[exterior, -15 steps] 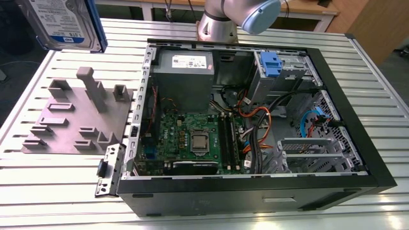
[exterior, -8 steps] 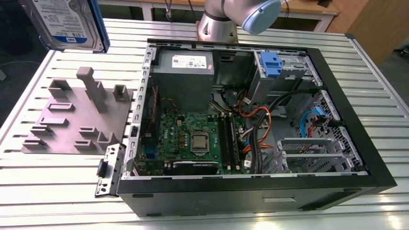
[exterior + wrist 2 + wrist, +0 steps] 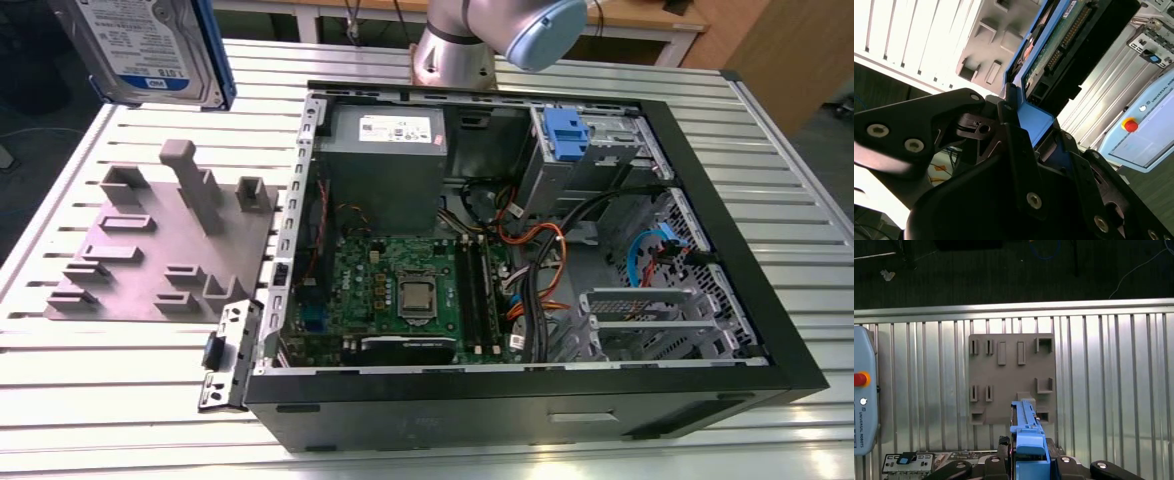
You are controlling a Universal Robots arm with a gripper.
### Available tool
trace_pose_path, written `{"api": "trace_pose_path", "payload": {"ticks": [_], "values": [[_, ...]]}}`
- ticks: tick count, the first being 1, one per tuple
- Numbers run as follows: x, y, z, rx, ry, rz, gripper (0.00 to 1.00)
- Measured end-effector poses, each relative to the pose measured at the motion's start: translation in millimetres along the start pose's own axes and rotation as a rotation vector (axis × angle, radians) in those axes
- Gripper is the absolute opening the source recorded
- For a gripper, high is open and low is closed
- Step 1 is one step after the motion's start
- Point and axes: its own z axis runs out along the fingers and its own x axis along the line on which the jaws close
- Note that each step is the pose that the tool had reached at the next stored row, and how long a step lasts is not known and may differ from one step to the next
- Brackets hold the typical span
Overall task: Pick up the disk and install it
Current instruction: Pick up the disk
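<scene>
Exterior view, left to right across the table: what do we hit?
Order: grey fixture plate → power-supply box → blue latch piece. Left out: the disk, up in the air over the plate's span, so its place in the order is unclear.

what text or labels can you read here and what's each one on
disk label: print too small to read
power supply label: too small to read
teach pendant: a maker's name along its edge, not quoted; nothing else readable
</scene>
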Motion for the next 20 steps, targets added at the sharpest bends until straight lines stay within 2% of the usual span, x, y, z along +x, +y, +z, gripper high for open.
{"api": "trace_pose_path", "payload": {"ticks": [20], "values": [[-0.6,-12.5,0.0,0.0000,0.0000,0.000,0.36]]}}
